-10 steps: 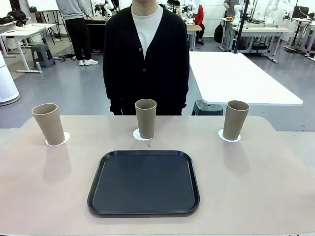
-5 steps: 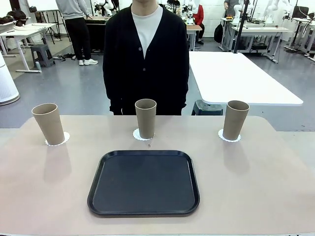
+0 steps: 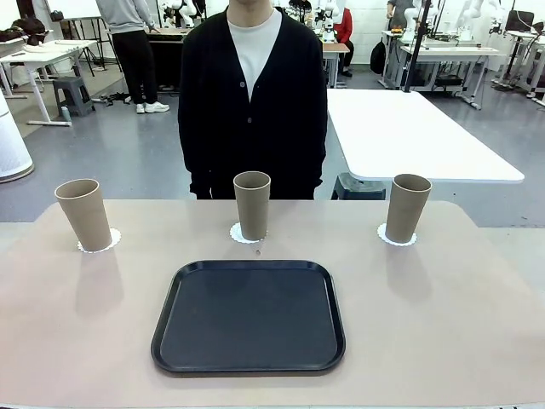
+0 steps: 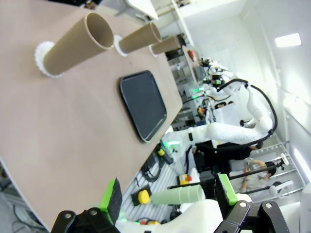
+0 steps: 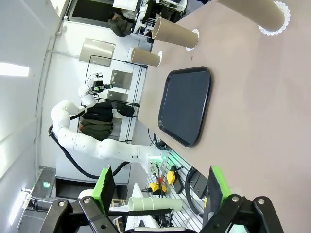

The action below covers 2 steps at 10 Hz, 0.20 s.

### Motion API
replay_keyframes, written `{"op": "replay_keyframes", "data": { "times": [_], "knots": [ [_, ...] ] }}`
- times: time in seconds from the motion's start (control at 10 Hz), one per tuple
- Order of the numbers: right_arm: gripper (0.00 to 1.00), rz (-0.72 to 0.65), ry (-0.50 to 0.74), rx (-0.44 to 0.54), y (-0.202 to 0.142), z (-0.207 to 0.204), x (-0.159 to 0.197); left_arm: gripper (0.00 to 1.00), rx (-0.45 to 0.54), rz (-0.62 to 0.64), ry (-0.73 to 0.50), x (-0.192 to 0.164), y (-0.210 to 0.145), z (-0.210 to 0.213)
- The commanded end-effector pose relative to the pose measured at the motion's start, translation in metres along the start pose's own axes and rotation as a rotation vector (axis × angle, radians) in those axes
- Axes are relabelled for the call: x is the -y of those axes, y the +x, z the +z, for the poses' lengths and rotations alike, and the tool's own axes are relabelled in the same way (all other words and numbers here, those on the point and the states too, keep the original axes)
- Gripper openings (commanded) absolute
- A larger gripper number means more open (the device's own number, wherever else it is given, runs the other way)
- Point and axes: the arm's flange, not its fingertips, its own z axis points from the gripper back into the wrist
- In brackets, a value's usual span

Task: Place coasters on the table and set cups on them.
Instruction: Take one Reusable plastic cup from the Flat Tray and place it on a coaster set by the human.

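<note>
Presently standing along the far edge of the table (image 3: 443,324): three cups, each upright on its own coaster. Left cup (image 3: 84,214) on the left coaster (image 3: 111,243), nearest the left corner; middle cup (image 3: 252,205) on the middle coaster (image 3: 237,234), directly in front of the person (image 3: 253,94); right cup (image 3: 407,208) on the right coaster (image 3: 385,238), toward the right corner. All three well apart from one another, coaster edges showing around each base. Black tray (image 3: 249,315) flat on the near half of the table, centred, bare, just short of the middle coaster. Small dark speck (image 3: 257,251) on the tabletop between that coaster and the tray (too small to identify).

Left gripper (image 4: 168,196) held off the table's edge, jaws spread wide, green pads (image 4: 109,195) apart with nothing between them. Same three cups lying in a row in its view, tray beyond.

Right gripper (image 5: 159,188) likewise off the table, jaws spread wide, nothing pinched, green pads (image 5: 103,183) clear of any object. Tray and cups visible across the tabletop from there.

Person upright behind the far edge, dark cardigan over white shirt, hands hidden.
</note>
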Motion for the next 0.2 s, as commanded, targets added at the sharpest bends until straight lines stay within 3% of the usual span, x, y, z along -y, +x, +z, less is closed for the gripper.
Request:
{"op": "replay_keyframes", "data": {
  "times": [0.0,0.1],
  "knots": [
    [1.00,0.011,0.011,-0.002,-0.0013,0.0000,-0.0023,1.00,0.000,0.009,0.007,0.0032,0.0002,0.0009],
    [1.00,0.011,0.011,-0.002,-0.0013,0.0000,-0.0023,1.00,0.000,0.009,0.007,0.0032,0.0002,0.0009]
  ]
}}
